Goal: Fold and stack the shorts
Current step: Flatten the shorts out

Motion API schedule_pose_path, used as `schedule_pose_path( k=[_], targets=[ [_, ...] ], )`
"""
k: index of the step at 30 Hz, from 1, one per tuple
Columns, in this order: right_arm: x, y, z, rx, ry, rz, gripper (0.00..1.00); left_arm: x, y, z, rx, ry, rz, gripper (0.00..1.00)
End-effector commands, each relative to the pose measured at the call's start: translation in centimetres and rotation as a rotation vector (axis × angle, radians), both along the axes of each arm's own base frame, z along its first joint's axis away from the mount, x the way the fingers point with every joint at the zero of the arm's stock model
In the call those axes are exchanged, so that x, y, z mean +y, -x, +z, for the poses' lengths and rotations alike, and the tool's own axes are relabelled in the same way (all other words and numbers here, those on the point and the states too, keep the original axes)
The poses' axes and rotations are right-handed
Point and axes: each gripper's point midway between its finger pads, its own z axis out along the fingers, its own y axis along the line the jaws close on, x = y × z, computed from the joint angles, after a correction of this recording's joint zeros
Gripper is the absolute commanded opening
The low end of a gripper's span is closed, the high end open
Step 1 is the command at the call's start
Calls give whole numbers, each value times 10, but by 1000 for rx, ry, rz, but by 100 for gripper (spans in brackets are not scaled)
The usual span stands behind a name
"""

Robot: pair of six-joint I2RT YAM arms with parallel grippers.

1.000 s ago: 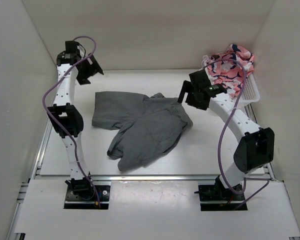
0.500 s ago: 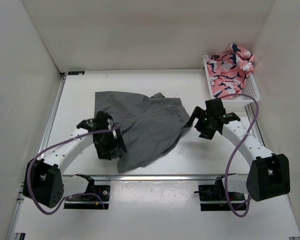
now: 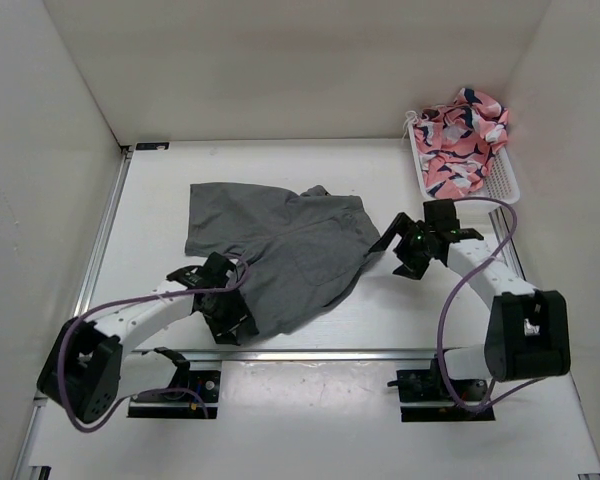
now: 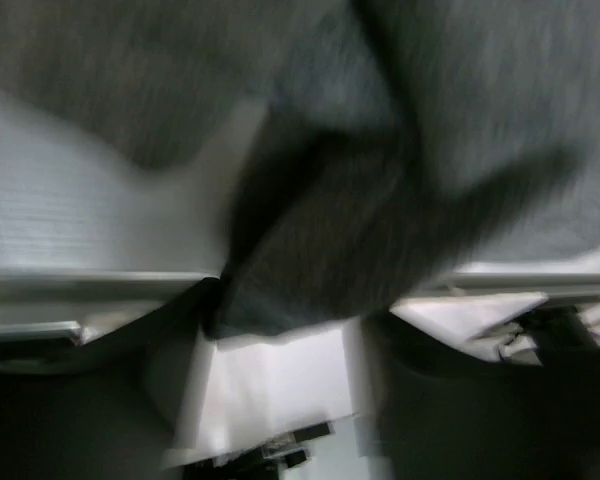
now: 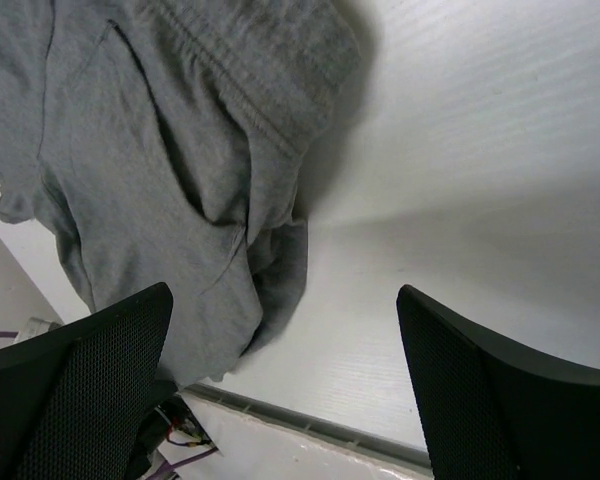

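Observation:
The dark grey shorts (image 3: 290,240) lie spread and rumpled in the middle of the table. My left gripper (image 3: 230,322) sits low over their near left hem. The left wrist view is blurred: grey cloth (image 4: 460,120) fills the top, and the left gripper (image 4: 295,330) looks open, its dark fingers (image 4: 460,400) apart with the hem just above the gap. My right gripper (image 3: 392,248) is open and empty just right of the shorts' right edge. The right wrist view shows the cloth (image 5: 130,130) ahead and left of the right gripper (image 5: 285,300). The pink patterned shorts (image 3: 463,135) lie heaped in a basket.
A white basket (image 3: 502,185) stands at the back right against the wall. White walls close in the table on three sides. A metal rail (image 3: 330,352) runs along the near edge, and it also shows in the right wrist view (image 5: 310,425).
My left arm has swung from the back left down to the shorts' near left hem. My right gripper has come forward from by the basket to the shorts' right edge.

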Motion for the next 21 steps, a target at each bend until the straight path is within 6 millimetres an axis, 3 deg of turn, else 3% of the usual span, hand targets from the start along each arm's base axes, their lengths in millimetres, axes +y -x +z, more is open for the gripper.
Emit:
schedule_pose_path(
  k=[1, 2, 3, 6, 10, 13, 14, 15, 17, 19, 20, 21],
  targets=[
    [8, -23, 3, -47, -50, 26, 95, -15, -34, 1, -74, 17, 37, 55],
    [9, -25, -7, -24, -47, 26, 94, -18, -42, 2, -76, 4, 27, 29],
    [8, -32, -7, -35, -37, 19, 90, -18, -47, 2, -92, -11, 3, 10],
    [7, -47, -19, -23, -20, 19, 84, -12, -62, 7, -117, -23, 5, 10],
    [16, -59, -31, -15, -38, 41, 70, 15, -88, 34, -197, -75, 71, 10],
    [28, -69, -34, -27, -63, 51, 44, 33, -94, 45, -217, -96, 98, 10],
    [37, -69, -37, -15, -60, 64, 12, 45, -100, 58, -240, -103, 113, 10],
    [37, -69, -37, -14, -60, 64, 3, 44, -104, 63, -260, -101, 102, 10],
    [39, -71, -31, -30, -36, 53, 0, 61, -109, 73, -269, -139, 133, 10],
    [30, -69, -24, -29, 13, 21, 0, 73, -122, 97, -328, -159, 140, 10],
    [30, -71, -16, -49, 33, 16, 0, 80, -126, 105, -345, -178, 148, 10],
    [26, -73, 1, -95, 50, 9, 0, 90, -133, 126, -384, -189, 177, 10]
  ],
)
